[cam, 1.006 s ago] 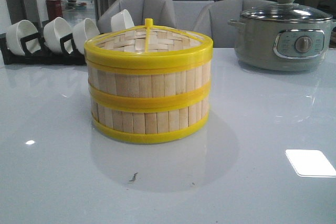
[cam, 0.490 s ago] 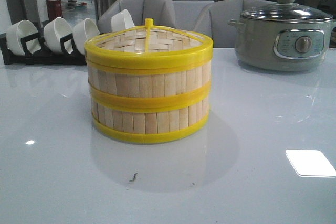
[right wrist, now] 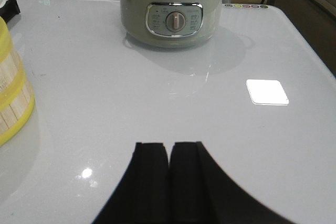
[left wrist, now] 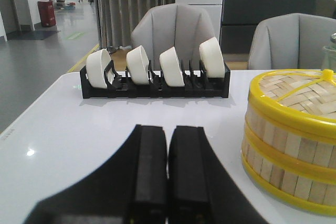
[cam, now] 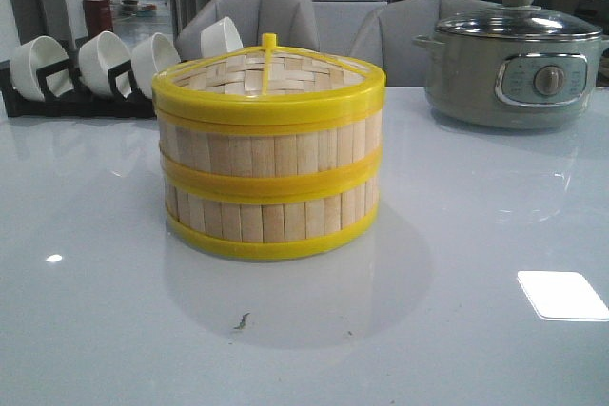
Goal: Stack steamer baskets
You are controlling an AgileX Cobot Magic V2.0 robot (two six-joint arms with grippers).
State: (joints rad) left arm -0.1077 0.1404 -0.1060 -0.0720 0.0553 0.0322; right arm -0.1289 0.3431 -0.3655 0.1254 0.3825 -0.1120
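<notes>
Two steamer baskets (cam: 269,154) stand stacked at the counter's (cam: 457,263) centre: upright pale bamboo slats, glossy yellow plastic bands, a woven bamboo lid (cam: 276,73) with a yellow knob on top. What the baskets hold cannot be told. The counter is smooth, reflective white. Only the wrist views show the arms: the left gripper (left wrist: 167,169) and right gripper (right wrist: 169,174) both have black fingers pressed together, holding nothing. Far left, a black rack (left wrist: 155,85) holds four white ceramic bowls (left wrist: 172,66) on edge. Far right sits a grey-green electric pot (cam: 514,68), glass-lidded.
</notes>
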